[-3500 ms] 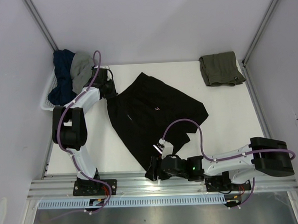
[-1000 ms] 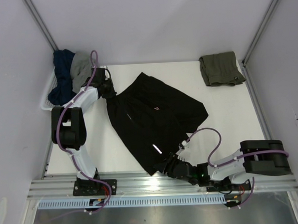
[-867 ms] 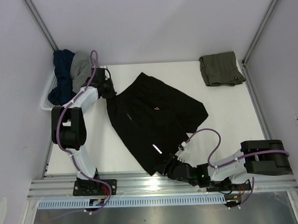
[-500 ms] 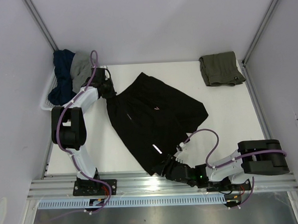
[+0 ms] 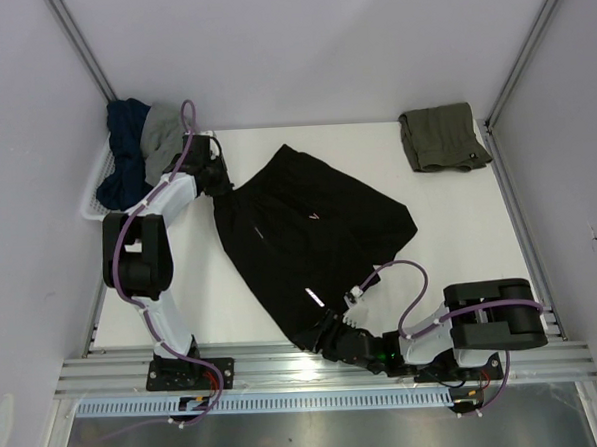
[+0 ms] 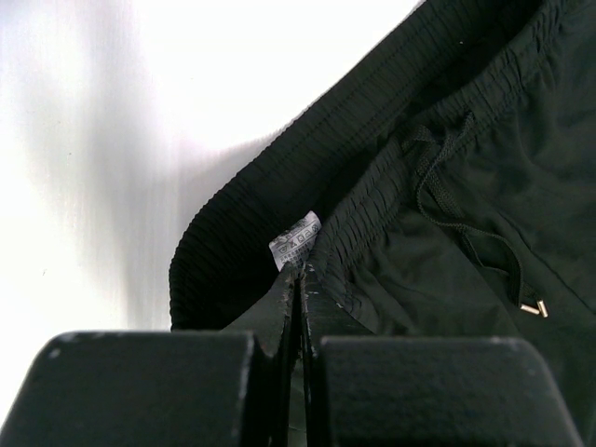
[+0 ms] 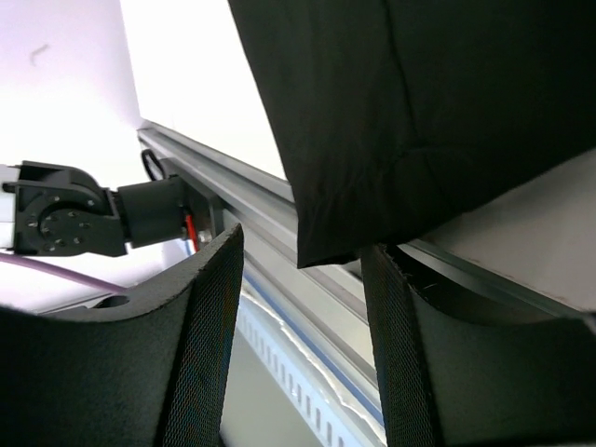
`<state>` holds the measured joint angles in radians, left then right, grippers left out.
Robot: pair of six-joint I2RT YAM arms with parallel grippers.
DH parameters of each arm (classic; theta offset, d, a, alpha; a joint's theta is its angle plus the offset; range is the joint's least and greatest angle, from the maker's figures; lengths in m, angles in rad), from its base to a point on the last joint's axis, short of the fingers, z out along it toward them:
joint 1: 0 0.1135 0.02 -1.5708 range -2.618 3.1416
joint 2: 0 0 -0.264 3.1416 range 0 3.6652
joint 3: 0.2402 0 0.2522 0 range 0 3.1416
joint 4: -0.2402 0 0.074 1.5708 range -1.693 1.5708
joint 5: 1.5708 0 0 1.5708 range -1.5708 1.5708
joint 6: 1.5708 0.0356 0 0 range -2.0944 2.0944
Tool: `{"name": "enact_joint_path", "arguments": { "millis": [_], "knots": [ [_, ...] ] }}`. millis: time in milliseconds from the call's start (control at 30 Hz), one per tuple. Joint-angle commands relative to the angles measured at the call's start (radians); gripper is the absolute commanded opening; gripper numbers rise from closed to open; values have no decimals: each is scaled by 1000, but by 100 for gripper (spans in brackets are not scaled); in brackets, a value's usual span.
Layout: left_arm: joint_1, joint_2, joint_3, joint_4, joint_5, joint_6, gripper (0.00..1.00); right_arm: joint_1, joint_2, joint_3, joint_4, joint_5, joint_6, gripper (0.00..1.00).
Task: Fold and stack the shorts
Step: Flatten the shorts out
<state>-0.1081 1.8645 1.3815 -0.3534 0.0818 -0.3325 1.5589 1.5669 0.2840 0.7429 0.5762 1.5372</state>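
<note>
Label [image 6: 296, 240] text unreadable; black shorts [image 5: 309, 223] near corner partly hidden by right end effector [image 5: 320, 339].

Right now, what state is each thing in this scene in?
black shorts, spread out flat, unfolded.
green shorts, folded, lying apart at the far right.
left pincer, shut on the black shorts' waistband.
right pincer, open, fingers either side of the black shorts' near corner.
basket, holding bunched blue and grey clothes.

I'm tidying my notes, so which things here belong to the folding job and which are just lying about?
Job: black shorts, spread mid-table; olive-green shorts, folded, far right corner.
Lying about: white basket, far left; dark blue and grey clothes in it.
</note>
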Motion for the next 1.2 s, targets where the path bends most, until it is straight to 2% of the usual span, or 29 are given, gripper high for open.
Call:
{"name": "enact_joint_path", "arguments": {
  "millis": [0,367,467,533,633,700,800,833,933,1067,1167],
  "knots": [
    [10,-64,-7,28,4,-10,0,4,27,27,92,54,-11,55],
    [10,-64,-7,28,12,-13,0,-13,25,29,110,70,-37,56],
    [10,-64,-9,28,10,-11,0,-25,90,6,223,68,-29,55],
    [10,-62,-12,28,12,-11,0,-26,145,-5,318,76,-25,51],
    [10,-64,-16,33,12,-13,0,-28,189,-17,366,106,12,40],
    [11,-62,-19,34,12,-13,0,-19,197,-28,381,149,35,37],
    [12,-65,-15,33,13,-11,0,13,156,-62,281,247,109,34],
    [13,-64,-16,33,12,-13,0,21,138,-71,236,266,170,36],
    [15,-65,-16,34,16,-13,0,49,75,-75,138,330,213,39],
    [16,-65,-19,36,16,-13,0,59,54,-85,93,375,263,38],
    [18,-65,-25,37,21,-14,0,61,96,-104,147,402,299,34]
  ]
}}
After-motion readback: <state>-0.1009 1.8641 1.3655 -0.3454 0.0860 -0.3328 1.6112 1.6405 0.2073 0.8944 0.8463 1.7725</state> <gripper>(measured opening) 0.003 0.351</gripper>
